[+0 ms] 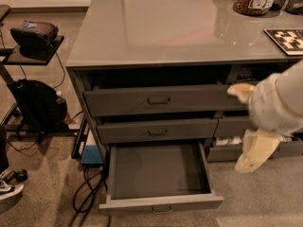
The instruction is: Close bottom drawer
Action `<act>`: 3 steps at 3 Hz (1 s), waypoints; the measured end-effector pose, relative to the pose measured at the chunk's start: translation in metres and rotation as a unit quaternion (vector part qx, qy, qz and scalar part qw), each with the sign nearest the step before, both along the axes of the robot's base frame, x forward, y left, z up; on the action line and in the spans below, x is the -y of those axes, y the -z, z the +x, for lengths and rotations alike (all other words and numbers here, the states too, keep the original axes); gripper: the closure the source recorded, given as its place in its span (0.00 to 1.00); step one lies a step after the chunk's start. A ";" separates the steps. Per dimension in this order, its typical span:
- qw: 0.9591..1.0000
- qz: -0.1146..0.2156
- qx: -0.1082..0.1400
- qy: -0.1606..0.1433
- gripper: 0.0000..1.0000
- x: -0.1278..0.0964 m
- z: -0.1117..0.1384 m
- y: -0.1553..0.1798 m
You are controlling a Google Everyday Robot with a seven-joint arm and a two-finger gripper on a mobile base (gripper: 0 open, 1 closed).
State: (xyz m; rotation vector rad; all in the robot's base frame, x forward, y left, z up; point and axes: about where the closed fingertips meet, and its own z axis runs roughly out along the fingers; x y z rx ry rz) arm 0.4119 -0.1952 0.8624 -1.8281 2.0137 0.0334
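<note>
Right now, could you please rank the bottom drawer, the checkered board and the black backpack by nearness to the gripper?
1. bottom drawer, open, just left of the gripper at the right edge.
2. checkered board, on the countertop above.
3. black backpack, floor, far left.

White rounded arm [280,103]; gripper [255,151], apparently cream, at right edge.
</note>
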 end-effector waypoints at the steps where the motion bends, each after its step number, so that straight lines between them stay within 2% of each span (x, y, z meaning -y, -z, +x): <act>1: 0.998 0.063 -0.004 -0.023 0.00 -0.013 -0.011 0.077; 2: 0.992 0.126 -0.001 -0.027 0.00 -0.030 -0.033 0.152; 3: 0.988 0.154 -0.007 -0.023 0.00 -0.051 -0.066 0.227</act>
